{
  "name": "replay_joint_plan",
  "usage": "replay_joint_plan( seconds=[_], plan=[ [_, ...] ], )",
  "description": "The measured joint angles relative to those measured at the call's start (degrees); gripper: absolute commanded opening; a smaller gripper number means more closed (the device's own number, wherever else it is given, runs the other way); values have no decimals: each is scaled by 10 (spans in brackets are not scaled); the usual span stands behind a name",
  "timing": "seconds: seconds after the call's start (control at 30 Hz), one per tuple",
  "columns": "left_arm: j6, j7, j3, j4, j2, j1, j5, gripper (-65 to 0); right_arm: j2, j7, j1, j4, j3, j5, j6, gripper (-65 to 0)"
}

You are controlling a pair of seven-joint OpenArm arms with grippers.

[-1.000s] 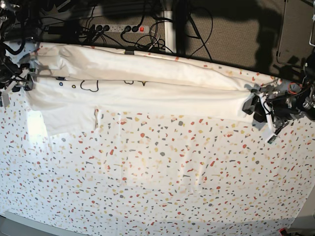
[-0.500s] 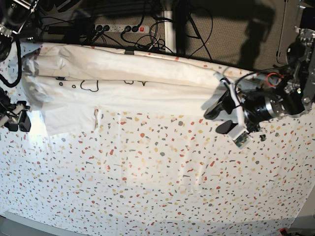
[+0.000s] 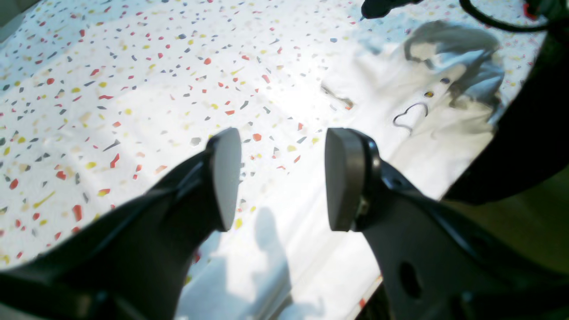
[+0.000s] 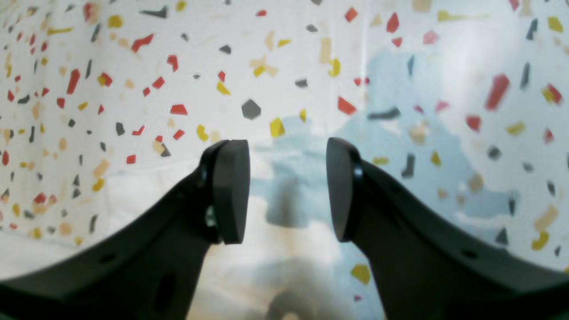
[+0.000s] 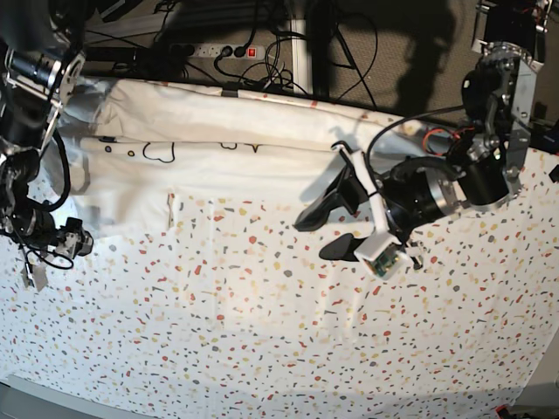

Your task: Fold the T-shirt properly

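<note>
The T-shirt lies as a long white band along the far edge of the table, with dark cloud outlines showing near its left end. My left gripper hovers open just in front of the shirt's right half, nothing between its fingers. In the left wrist view the left gripper hangs over the shirt's near edge, and the T-shirt stretches away to the upper right. My right gripper is low at the left, in front of the shirt's left end. Seen from the right wrist, the right gripper is open over the edge of the white shirt.
The speckled table covering fills the near part of the table. Behind the far edge are a power strip, tangled cables and an upright post. The left arm's bulky body hangs above the shirt's right end.
Both grippers have let go of the shirt's ends. The left arm has swung inward towards the table's middle; the right arm has dropped towards the front. The shirt has settled flat.
</note>
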Motion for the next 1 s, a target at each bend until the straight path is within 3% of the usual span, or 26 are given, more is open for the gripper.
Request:
replay_joint_plan(
  seconds=[0.1,0.2,0.37,0.4,0.57,0.73,0.83,1.0],
  plan=[
    [0,0,0,0,0,0,0,-354,1,42,20,-66,0,-39,-3,-366],
    [0,0,0,0,0,0,0,-354,1,70,19,-96,0,-83,-31,-366],
    [0,0,0,0,0,0,0,-354,2,87,23,-137,1,-72,-42,-367],
    [0,0,0,0,0,0,-1,-354,3,91,24,-146,1,-70,-41,-392],
    [0,0,0,0,0,0,-1,-354,-3,99,23,-160,0,-75,-42,-650],
    [0,0,0,0,0,0,-1,-354,-8,80,25,-155,0,-65,-22,-650],
    [0,0,0,0,0,0,-2,-354,-9,42,21,-135,0,-36,-2,-650],
    [0,0,0,0,0,0,-1,-354,-15,-54,15,-80,-1,31,0,-650]
  ],
)
